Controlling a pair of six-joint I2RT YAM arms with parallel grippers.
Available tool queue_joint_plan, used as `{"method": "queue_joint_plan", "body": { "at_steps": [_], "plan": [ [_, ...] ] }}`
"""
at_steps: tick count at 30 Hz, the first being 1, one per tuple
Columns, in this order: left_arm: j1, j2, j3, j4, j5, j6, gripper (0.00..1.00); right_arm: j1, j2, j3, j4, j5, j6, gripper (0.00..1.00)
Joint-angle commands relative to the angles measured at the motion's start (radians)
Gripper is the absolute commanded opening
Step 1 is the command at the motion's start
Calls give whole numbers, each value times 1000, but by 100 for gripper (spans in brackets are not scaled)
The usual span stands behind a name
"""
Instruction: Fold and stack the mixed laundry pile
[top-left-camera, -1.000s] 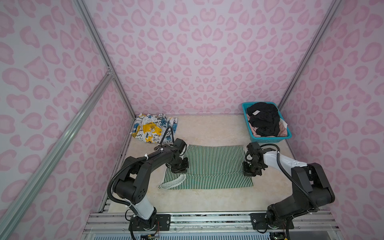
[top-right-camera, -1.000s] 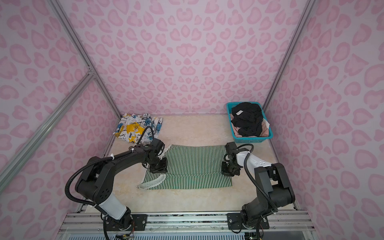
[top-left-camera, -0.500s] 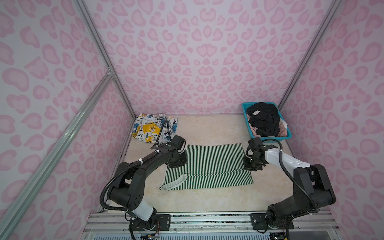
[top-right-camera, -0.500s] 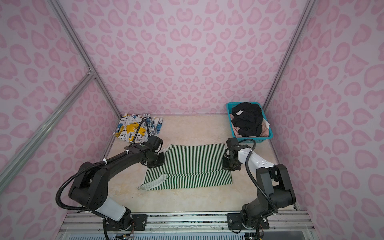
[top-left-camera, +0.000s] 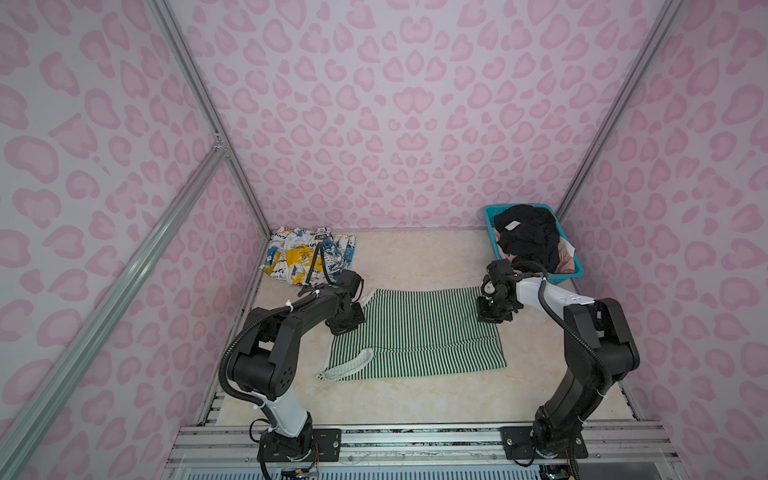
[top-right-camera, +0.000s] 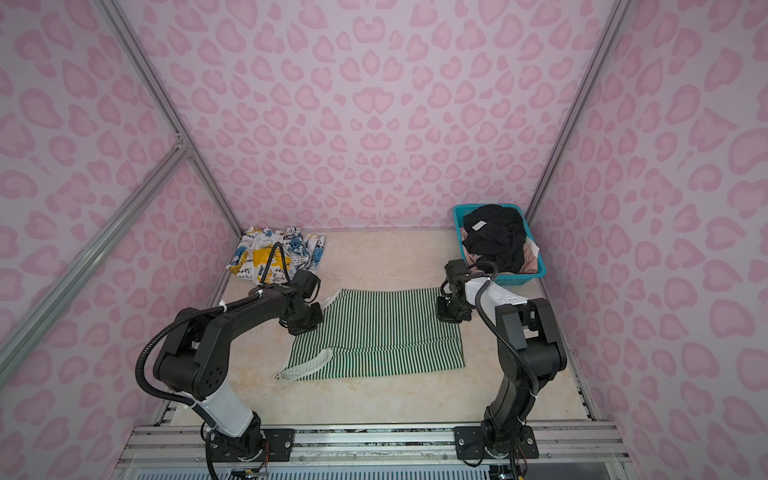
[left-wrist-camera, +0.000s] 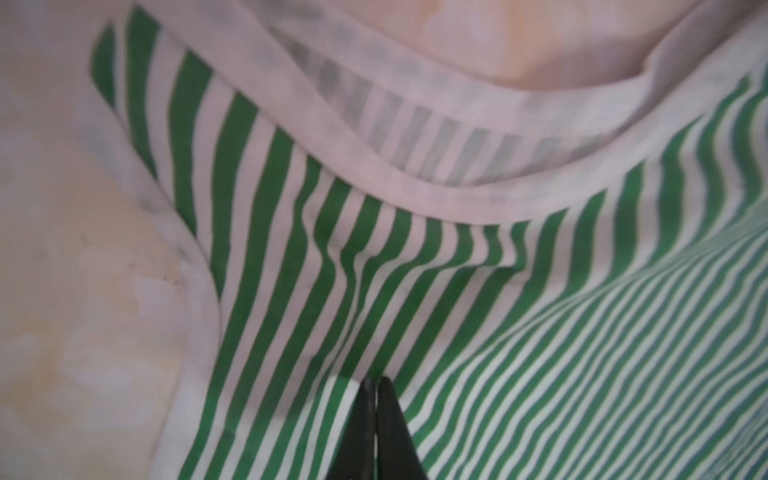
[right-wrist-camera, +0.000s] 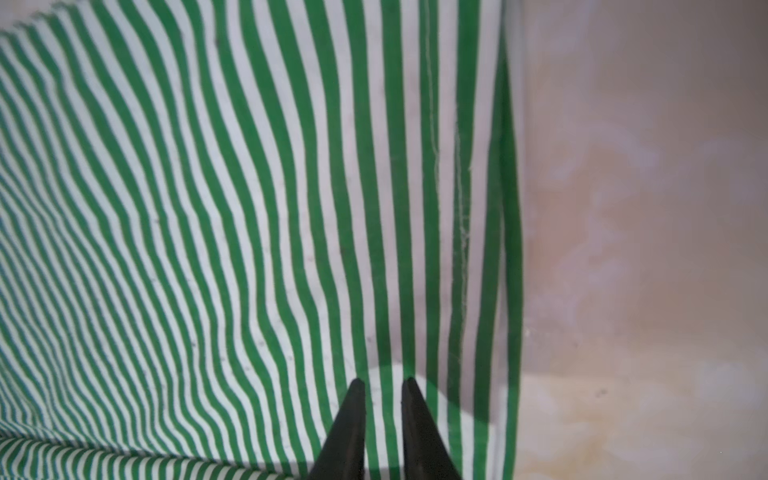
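Honestly, with the striped top (top-left-camera: 415, 332) flat on the table (top-left-camera: 415, 257), left gripper (left-wrist-camera: 376, 384) pinched shut on it near the collar (left-wrist-camera: 415, 195), right gripper (right-wrist-camera: 382, 384) barely apart (grip unclear), I'd lift both ends evenly.

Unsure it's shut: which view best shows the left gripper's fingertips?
Left wrist view: left gripper's fingertips meet on the striped top. Both top views hide them beneath its body; the right wrist view lacks them.

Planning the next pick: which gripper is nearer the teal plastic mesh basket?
Right. The right gripper is on the green-and-white striped top, just in front of the teal plastic mesh basket; the left gripper is at that top's opposite end.
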Motion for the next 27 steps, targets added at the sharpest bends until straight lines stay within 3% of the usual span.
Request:
{"method": "queue_joint_plan", "body": {
  "at_steps": [1,10,20,23,27],
  "plan": [
    [3,-27,-37,-21,-14,-49,8,0,8,-42,-2,-24,8,19],
    [4,-83,-174,-21,17,-113,8,-1,-70,-151,-29,-3,4,19],
    [1,-292,-303,-110,43,-163,10,0,-160,-173,-106,11,-18,20],
    [2,-321,-251,-138,23,-140,13,0,-158,-148,-94,3,-39,22],
    [3,-251,-52,-159,26,-36,21,-4,-127,-57,-86,6,-77,28]
  ]
}}
